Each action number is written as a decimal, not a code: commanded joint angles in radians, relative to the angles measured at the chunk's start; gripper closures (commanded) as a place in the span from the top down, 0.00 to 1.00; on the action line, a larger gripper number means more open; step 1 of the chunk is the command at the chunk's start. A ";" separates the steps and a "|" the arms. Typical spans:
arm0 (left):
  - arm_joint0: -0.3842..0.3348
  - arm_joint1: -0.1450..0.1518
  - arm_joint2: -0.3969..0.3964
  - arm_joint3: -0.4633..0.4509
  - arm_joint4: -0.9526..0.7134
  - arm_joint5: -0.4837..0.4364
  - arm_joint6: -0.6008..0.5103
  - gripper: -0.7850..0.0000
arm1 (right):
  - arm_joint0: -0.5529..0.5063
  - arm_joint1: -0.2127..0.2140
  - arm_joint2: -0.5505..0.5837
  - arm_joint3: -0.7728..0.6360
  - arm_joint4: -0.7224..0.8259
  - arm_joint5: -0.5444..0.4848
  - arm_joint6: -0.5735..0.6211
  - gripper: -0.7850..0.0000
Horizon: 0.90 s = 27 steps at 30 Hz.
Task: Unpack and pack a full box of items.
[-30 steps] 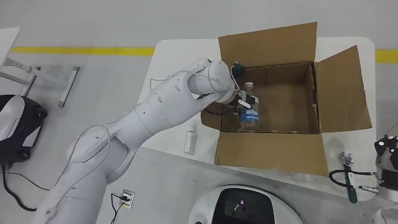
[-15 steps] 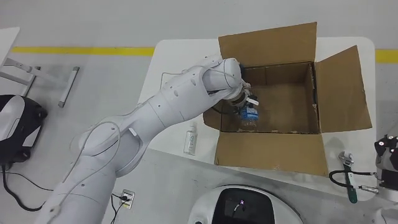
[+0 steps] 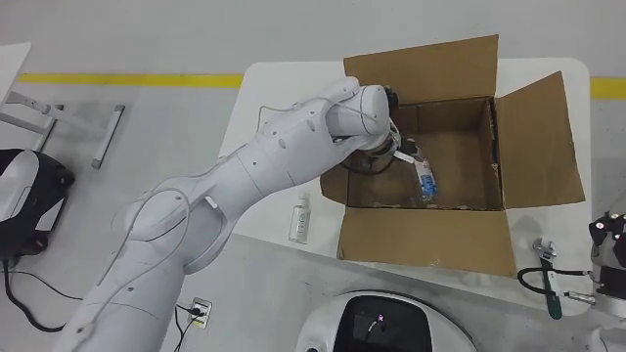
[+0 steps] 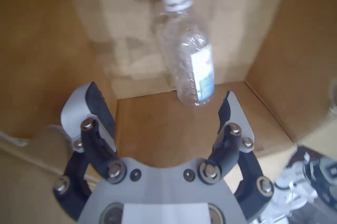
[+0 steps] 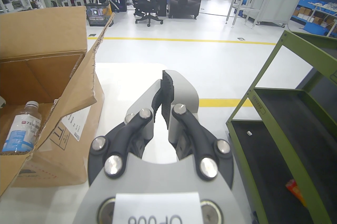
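An open cardboard box (image 3: 425, 240) stands on the white table (image 3: 284, 108). A clear plastic bottle (image 3: 423, 178) with a white cap and blue label is inside it, near the middle, apart from any finger. My left gripper (image 3: 396, 147) is inside the box at its left wall. In the left wrist view the left gripper (image 4: 160, 93) is open, and the bottle (image 4: 193, 61) is just beyond its fingertips against the box wall (image 4: 47, 38). My right gripper (image 5: 164, 83) is shut on nothing, over the table to the right of the box (image 5: 42, 33), where the bottle (image 5: 22, 127) shows.
A small white bottle (image 3: 300, 220) lies on the table left of the box. The box flaps stand open at the back and right. A green cart (image 5: 276, 109) stands beside the table on the right.
The left gripper has let go of the bottle, which has moved right, deeper into the box. The left wrist has shifted slightly to the right. The right arm kept still.
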 commanded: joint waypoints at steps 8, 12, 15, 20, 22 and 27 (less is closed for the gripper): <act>0.074 0.112 -0.209 -0.369 0.115 -0.151 -0.055 1.00 | 0.000 0.000 0.000 0.000 0.000 0.000 0.000 0.00; 0.133 0.158 -0.321 -0.530 0.153 -0.180 -0.108 1.00 | 0.000 0.000 0.000 0.000 0.000 0.000 0.000 0.00; 0.177 0.189 -0.398 -0.635 0.192 -0.213 -0.158 1.00 | 0.000 0.000 0.000 0.000 0.000 0.000 0.000 0.00; 0.260 0.230 -0.512 -0.777 0.293 -0.207 -0.186 1.00 | 0.000 0.000 0.000 0.000 0.000 0.000 0.000 0.00; 0.273 0.233 -0.524 -0.786 0.290 -0.209 -0.188 1.00 | 0.000 0.000 0.000 0.000 0.000 0.000 0.000 0.00; 0.273 0.233 -0.524 -0.786 0.290 -0.209 -0.188 1.00 | 0.000 0.000 0.000 0.000 0.000 0.000 0.000 0.00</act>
